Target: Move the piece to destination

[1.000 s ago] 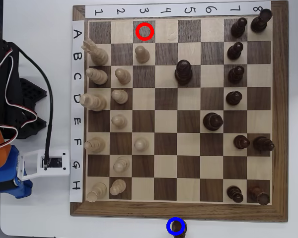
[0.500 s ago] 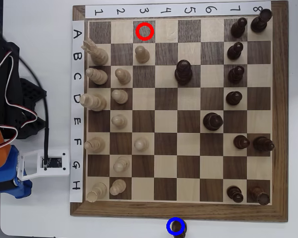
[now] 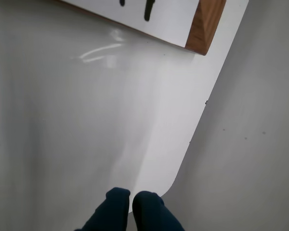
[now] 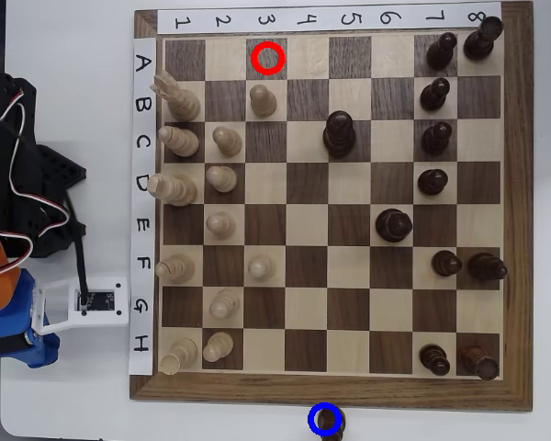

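**Dark pawn sitting in the blue ring**

The small dark-brown round-headed wooden pawn point(image 4: 328, 422) is standing inside the blue ring outline point(image 4: 324, 418), off the square wooden chessboard point(image 4: 331, 393) at its six o'clock edge in the overhead view. The red ring point(image 4: 267, 58) is lying at eleven o'clock. In the wrist view, the dark-blue two-finger gripper point(image 3: 131, 200) is hovering over the white table point(image 3: 86, 120), jaws clenched together, empty.

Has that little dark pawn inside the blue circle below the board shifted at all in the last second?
No. In the overhead view the dark pawn sits inside the blue ring, just below the board's wooden edge, exactly where it was earlier.
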You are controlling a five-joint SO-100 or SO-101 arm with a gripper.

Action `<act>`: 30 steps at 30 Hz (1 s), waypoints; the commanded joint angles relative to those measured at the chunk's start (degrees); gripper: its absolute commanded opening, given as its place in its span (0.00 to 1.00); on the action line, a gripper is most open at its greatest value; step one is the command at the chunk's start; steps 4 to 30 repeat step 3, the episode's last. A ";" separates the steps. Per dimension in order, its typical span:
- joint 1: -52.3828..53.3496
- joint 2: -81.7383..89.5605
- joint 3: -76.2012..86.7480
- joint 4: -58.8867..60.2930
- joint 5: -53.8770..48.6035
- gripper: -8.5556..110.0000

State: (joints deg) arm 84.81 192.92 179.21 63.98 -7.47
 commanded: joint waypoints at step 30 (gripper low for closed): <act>-0.44 3.34 -0.35 -0.26 -1.32 0.07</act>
